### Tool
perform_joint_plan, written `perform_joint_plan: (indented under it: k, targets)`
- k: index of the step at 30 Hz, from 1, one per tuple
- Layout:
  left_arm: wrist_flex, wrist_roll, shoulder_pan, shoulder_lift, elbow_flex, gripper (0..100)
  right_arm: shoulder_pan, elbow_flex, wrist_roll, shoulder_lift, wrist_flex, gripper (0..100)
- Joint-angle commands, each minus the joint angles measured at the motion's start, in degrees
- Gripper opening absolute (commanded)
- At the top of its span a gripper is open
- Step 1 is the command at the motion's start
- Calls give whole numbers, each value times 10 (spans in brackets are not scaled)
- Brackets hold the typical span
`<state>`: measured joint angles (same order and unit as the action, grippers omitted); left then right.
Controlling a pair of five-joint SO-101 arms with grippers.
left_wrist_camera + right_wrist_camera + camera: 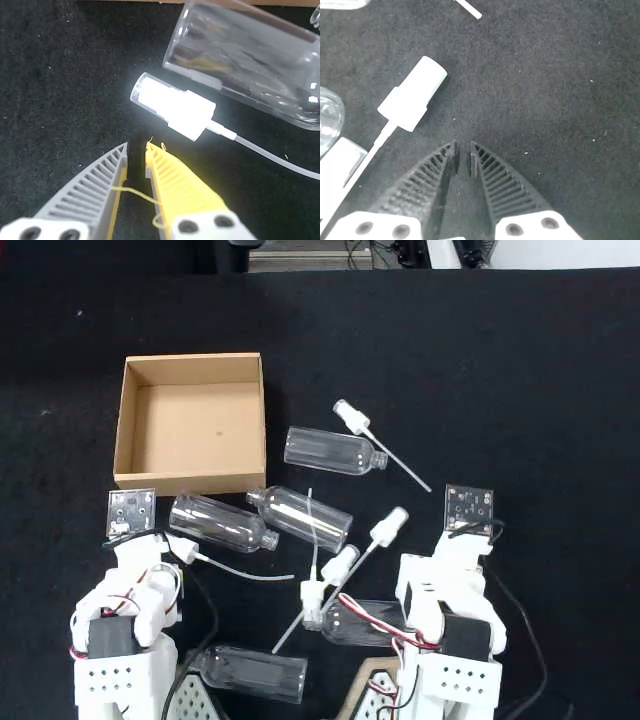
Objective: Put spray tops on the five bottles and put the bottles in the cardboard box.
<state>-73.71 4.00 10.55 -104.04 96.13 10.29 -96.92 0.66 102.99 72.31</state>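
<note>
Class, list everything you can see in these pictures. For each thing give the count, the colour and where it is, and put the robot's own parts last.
cardboard box: one, brown, open-topped, on the far left part of the cloth.
bottles: five, clear, lying on their sides without tops; one to the right of the box, two in front of it, two near the arms' bases.
spray tops: five, white, loose among the bottles.
cloth: one, black, covering the table.
arms: two, white, side by side at the near edge.
left gripper: one, grey and yellow, slightly open, just short of a spray top.
right gripper: one, black, shut, over bare cloth beside a spray top.
</note>
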Motion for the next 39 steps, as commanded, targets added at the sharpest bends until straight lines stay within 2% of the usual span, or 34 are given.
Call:
perform_joint_plan:
  k: [1, 10, 12, 39]
  targets:
    - [9, 1, -6, -3, 12, 59, -8, 2, -4, 12, 3, 17]
    - [9, 1, -2, -2, 12, 56, -8, 2, -4, 12, 3, 15]
    - [10, 1, -2, -2, 12, 25, -8, 2, -4, 12, 3, 15]
    - [10, 1, -3, -2, 12, 33, -4, 2, -1, 12, 3, 15]
